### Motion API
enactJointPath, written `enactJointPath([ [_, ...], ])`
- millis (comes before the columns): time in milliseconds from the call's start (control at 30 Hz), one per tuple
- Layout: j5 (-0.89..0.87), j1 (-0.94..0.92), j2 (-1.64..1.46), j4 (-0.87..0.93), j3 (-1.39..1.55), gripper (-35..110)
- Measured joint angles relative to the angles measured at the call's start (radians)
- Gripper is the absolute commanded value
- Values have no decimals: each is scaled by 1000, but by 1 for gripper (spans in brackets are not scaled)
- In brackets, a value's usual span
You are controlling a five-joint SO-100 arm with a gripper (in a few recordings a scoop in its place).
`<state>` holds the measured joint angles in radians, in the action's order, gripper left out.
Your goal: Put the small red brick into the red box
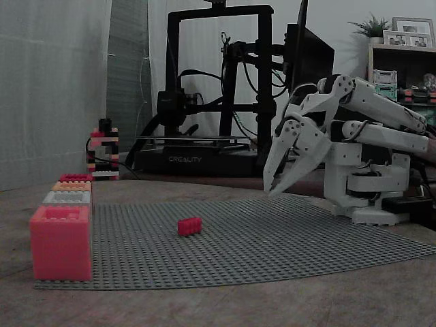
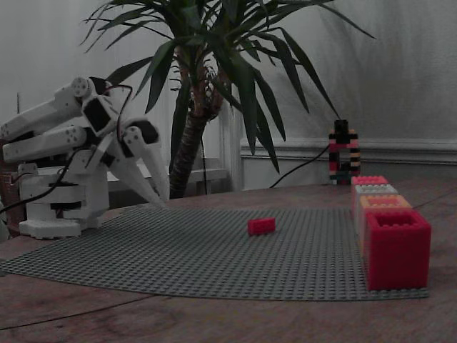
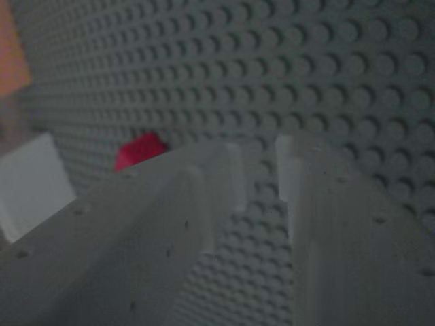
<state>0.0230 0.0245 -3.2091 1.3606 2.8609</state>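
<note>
Hovering just above the mat (image 1: 272,238) near its right edge in a fixed view, the gripper (image 1: 271,193) is pointing its tips down and to the left. Its fingers are standing slightly parted, with a narrow gap showing between them in the wrist view (image 3: 260,170), and they are pinching nothing. The brick (image 1: 189,226) is lying flat on the mat around its middle, well apart from the gripper; in the wrist view it is peeking out red beside the left finger (image 3: 139,151). A pink box (image 1: 60,242) is sitting at the mat's near left corner, heading a row of boxes running back along the left edge. In another fixed view the sides are swapping: gripper (image 2: 163,204) at left, brick (image 2: 261,226) in the middle, red box (image 2: 396,246) at the near right corner.
</note>
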Motion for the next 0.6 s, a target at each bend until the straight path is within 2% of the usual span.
enactJointPath([
  [167,-32,0,101,-98,-104,8],
  [433,-242,0,819,-173,-594,18],
  [600,-396,31,1140,-187,-805,23],
])
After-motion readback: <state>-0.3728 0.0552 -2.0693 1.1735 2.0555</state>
